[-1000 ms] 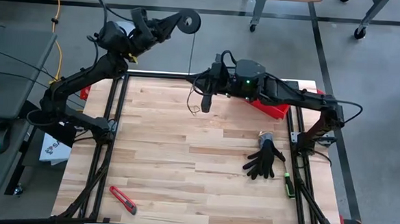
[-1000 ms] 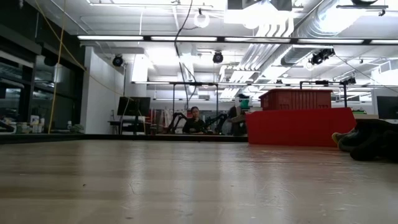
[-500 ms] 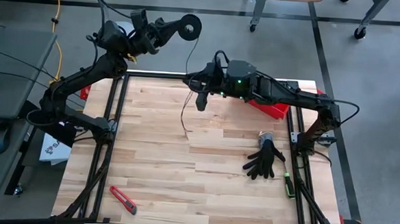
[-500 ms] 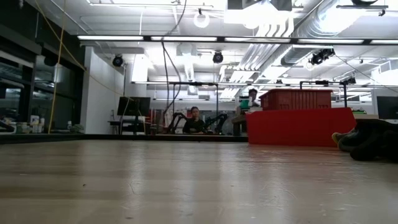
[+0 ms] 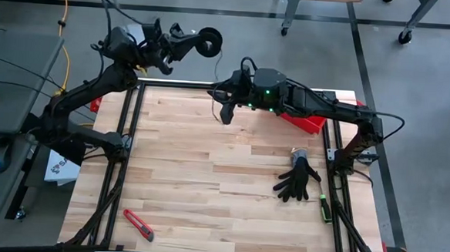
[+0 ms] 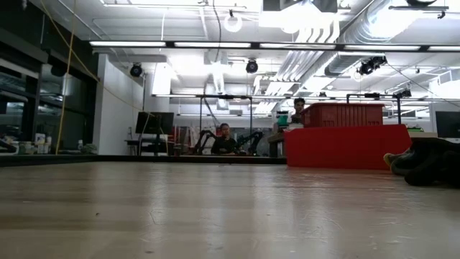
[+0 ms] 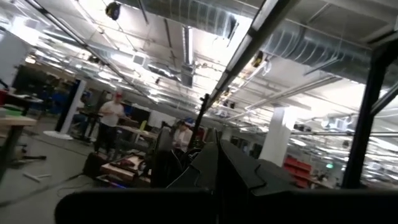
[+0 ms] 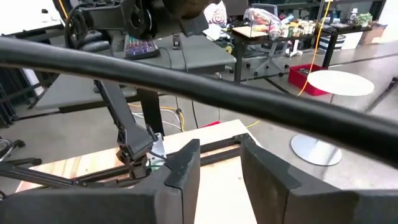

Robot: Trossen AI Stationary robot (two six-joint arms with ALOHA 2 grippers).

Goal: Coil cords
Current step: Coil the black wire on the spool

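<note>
The small round black spool hangs in the air beyond the table's far left corner, with my left gripper shut on it. The thin dark cord drops from the spool. It shows only faintly, as a fine line at the top of the low view. My right gripper hovers over the far middle of the table, to the right of the spool. It is open, with nothing between its fingers. My left gripper holds the spool at its left side, coming at it tilted upward from the table's left. The spool sticks out past the fingertips, well clear of the table. The left wrist view shows the shut fingers and the room beyond, so the exact part held does not show.
A red bin stands at the far right under my right arm. Near the right edge lie a black glove and a small green tool. A red utility knife lies at the near left. A thick black robot cable crosses the right wrist view.
My right gripper has opened and let go of the cord. The cord's lower part swung loose over the table and now hangs from the spool alone. My left gripper has rolled its wrist, and the spool has turned with it.
</note>
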